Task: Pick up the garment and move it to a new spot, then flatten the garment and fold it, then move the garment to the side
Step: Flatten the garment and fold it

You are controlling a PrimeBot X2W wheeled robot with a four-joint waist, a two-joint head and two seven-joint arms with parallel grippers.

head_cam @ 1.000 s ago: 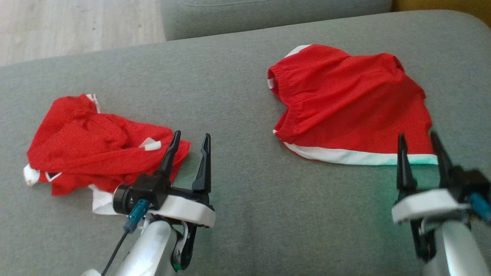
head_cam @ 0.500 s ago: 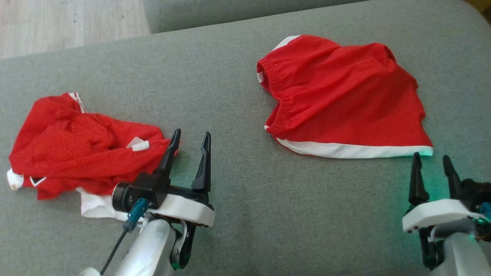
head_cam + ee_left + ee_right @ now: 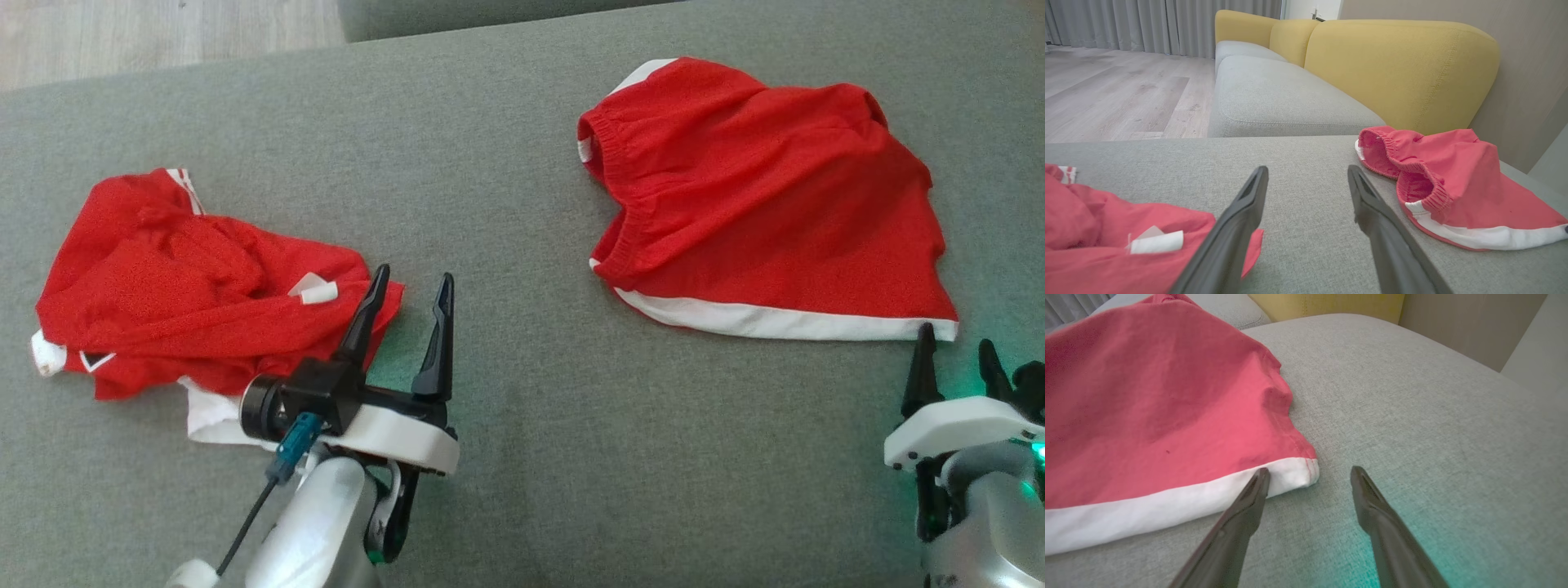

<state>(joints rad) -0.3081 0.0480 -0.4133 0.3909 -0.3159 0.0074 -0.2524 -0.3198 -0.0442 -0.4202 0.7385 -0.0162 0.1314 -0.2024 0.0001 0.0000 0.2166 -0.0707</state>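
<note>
Toward the left edge of the grey seat cushion (image 3: 522, 425), a crumpled red garment (image 3: 204, 286) is lying just beside the left gripper (image 3: 414, 273), whose jaws are being held wide and empty. Toward the right edge, red shorts (image 3: 767, 204) are lying flatter, their white hem corner just beside the right gripper (image 3: 955, 336), likewise wide and empty. Pinching only one layer is being risked, which could drag or bunch the cloth.

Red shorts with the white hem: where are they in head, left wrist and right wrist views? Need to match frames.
Head view: red shorts at upper right.
Left wrist view: right side, around mid-height.
Right wrist view: left half, running up to the top edge.
Shared landmark: white hem band, along the shorts' lower edge in every view.
</note>
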